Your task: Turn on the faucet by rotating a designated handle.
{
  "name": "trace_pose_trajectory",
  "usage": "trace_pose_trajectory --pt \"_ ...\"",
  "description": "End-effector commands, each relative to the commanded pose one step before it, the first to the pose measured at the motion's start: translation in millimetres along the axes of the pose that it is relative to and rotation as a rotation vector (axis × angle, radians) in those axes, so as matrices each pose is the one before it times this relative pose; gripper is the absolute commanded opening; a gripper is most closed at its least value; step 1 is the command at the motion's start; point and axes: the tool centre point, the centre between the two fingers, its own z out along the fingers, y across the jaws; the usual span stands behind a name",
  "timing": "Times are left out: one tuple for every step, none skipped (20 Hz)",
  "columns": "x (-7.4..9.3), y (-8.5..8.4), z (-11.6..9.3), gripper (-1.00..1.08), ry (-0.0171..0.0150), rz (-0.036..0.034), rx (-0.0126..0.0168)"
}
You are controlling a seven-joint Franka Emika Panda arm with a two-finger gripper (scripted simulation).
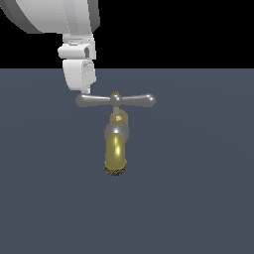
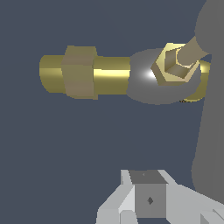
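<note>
Gripper point(image 1: 85, 92) sits at the handle's point(image 1: 115, 100) end on the exterior view's left, its tip right at that bulb's top edge. Contact or a hair's gap: can't tell. Finger state also can't tell: the exterior view shows only the white hand body with a small dark nub at its base, the jaws not separable. Wrist view shows only a pale finger block point(image 2: 148, 199), cut off by the frame edge.

Arm above is cropped by the exterior frame's top and left edges.

Handle: silver-grey crossbar, long axis level, running left-right across the exterior view, bulb at each end, hub with brass tip in the middle. In the wrist view it is a blurred grey mass point(image 2: 210, 109) along one edge, mostly out of frame.

Faucet point(image 1: 117, 146) sits mid-scene on the flat dark grey ground point(image 1: 198, 198), handle on top. Gold spout curves down toward the exterior camera, rough mesh tip lowest. Grey collar under the hub. Wrist view shows the brass pipe with hex nut point(image 2: 79, 72), long axis horizontal across the frame, spout itself mostly hidden behind the collar.
</note>
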Motion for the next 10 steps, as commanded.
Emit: trace_pose_trajectory --pt "-0.05 -0.59 0.57 -1.00 0.00103 0.00437 0.00125" --pt "0.00 0.00 0.00 -1.00 0.00000 0.00000 0.00000" --pt "0.00 0.00 0.00 -1.00 0.00000 0.00000 0.00000" --pt "-0.10 0.20 0.00 -1.00 -0.00011 -0.00119 -0.00049" --pt "-0.29 2.82 0.02 -1.00 0.00000 0.00000 0.00000" --pt "-0.29 2.83 0.02 -1.00 0.00000 0.00000 0.00000" --pt "-0.29 2.84 0.02 -1.00 0.00000 0.00000 0.00000" --pt "-0.29 2.85 0.02 -1.00 0.00000 0.00000 0.00000" --pt "-0.29 2.86 0.02 -1.00 0.00000 0.00000 0.00000" --pt "-0.30 2.87 0.02 -1.00 0.00000 0.00000 0.00000"
